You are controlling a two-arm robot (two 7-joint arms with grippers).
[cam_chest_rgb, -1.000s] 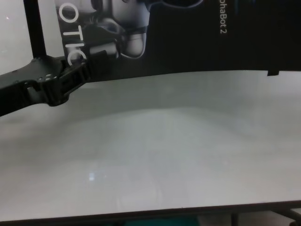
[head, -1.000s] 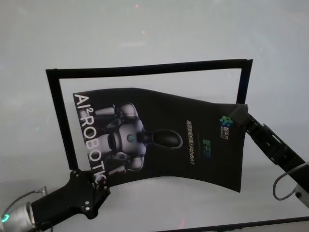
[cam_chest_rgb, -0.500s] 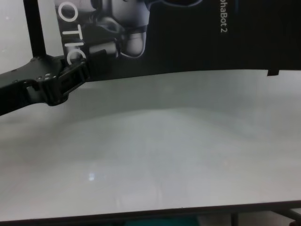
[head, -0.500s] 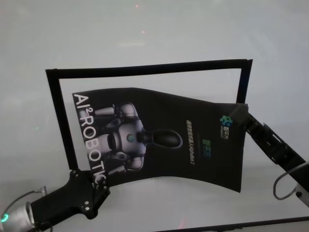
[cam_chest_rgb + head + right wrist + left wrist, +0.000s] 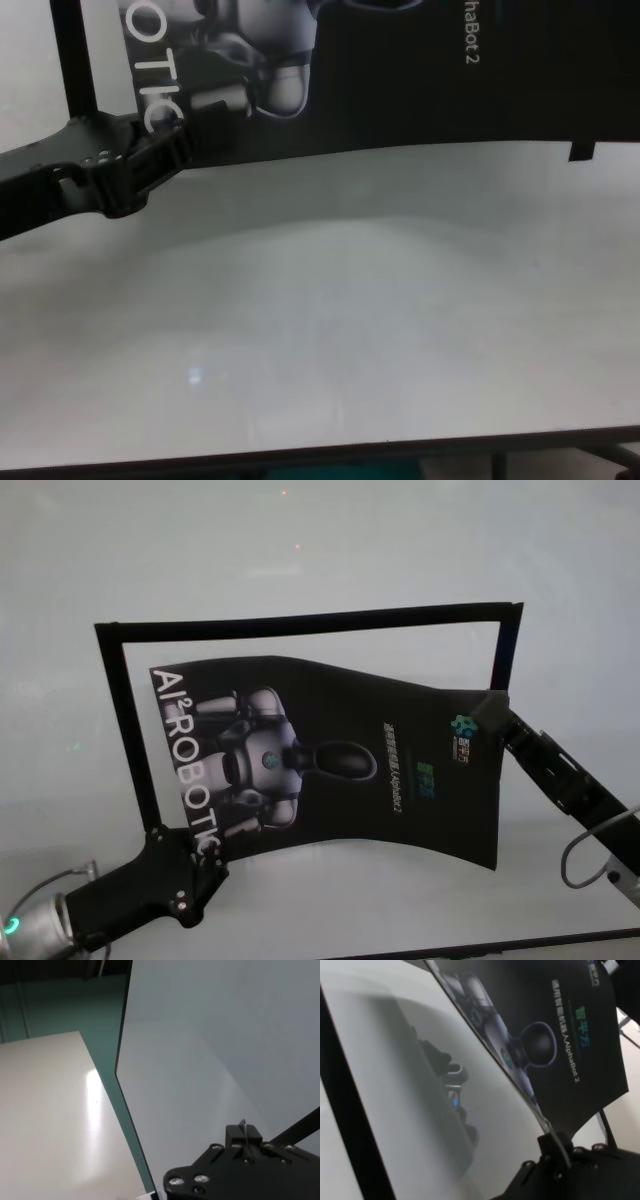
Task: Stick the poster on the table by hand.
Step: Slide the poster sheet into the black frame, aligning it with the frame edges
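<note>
The poster (image 5: 340, 760), a glossy black sheet with a white-grey robot picture and big white letters, hangs bowed just above the table (image 5: 300, 540). My left gripper (image 5: 197, 848) is shut on its near left corner by the letters. My right gripper (image 5: 489, 711) is shut on its far right corner. The chest view shows the left gripper (image 5: 170, 148) pinching the poster's (image 5: 420, 80) near edge, which is lifted off the table (image 5: 350, 300). In the left wrist view the poster (image 5: 560, 1025) curves away from the gripper (image 5: 555, 1142). In the right wrist view the gripper (image 5: 243, 1135) pinches a thin sheet edge.
Narrow black strips lie on the table around the poster: a far one (image 5: 310, 623), a left one (image 5: 125, 720) and a short right one (image 5: 508, 645). The table's dark near edge (image 5: 500, 945) runs along the front. Beyond the table's side edge there is green floor (image 5: 65, 1000).
The poster and both grippers have shifted slightly away from me, toward the far strip. The poster's near edge has moved farther across the table. Both grips are unchanged.
</note>
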